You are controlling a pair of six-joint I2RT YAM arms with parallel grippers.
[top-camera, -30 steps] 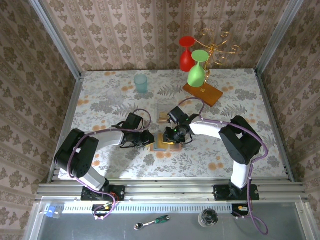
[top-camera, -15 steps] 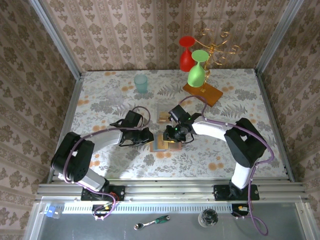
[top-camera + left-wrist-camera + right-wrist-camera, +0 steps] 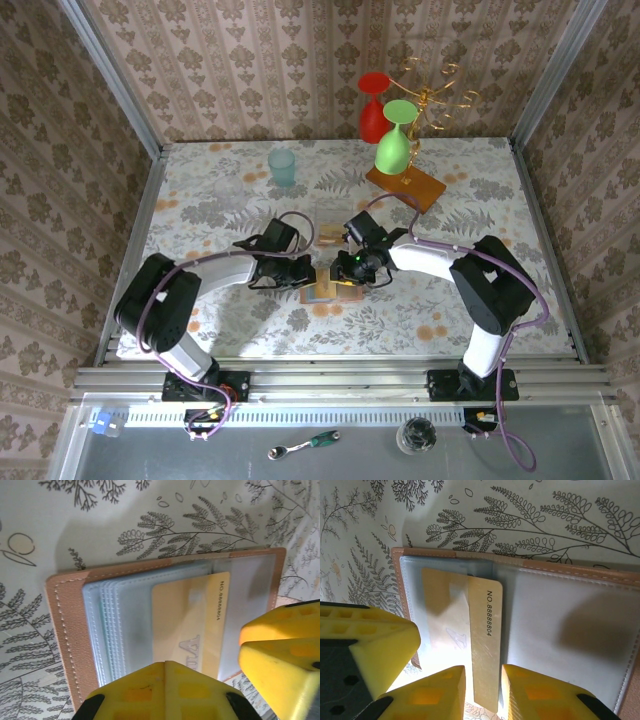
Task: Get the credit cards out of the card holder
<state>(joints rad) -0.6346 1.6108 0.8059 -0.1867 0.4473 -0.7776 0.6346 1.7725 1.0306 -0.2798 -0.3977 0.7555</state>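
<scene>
The card holder [image 3: 322, 290] lies open on the floral table, with a tan leather rim [image 3: 65, 630] and grey-blue sleeves. An orange-tan credit card [image 3: 187, 615] sticks partly out of a sleeve, its bare numbered strip [image 3: 485, 630] free. My right gripper [image 3: 484, 672] straddles that strip, its fingers a little apart and a sliver of gap showing on the left side. My left gripper [image 3: 164, 660] is nearly shut, pinching the holder's near edge. In the top view both grippers, left [image 3: 308, 272] and right [image 3: 348, 272], meet over the holder. The right fingers [image 3: 280, 650] show beside the card.
A small tan flat thing [image 3: 328, 234] lies just behind the holder. Farther back stand a teal cup [image 3: 282, 166] and a wooden rack base [image 3: 405, 187] with a green glass [image 3: 395, 148] and a red glass [image 3: 373, 118]. Metal rails edge the table.
My left arm has swung right towards the holder and its jaws have closed. The right gripper has stayed over the holder and shifted only slightly.
</scene>
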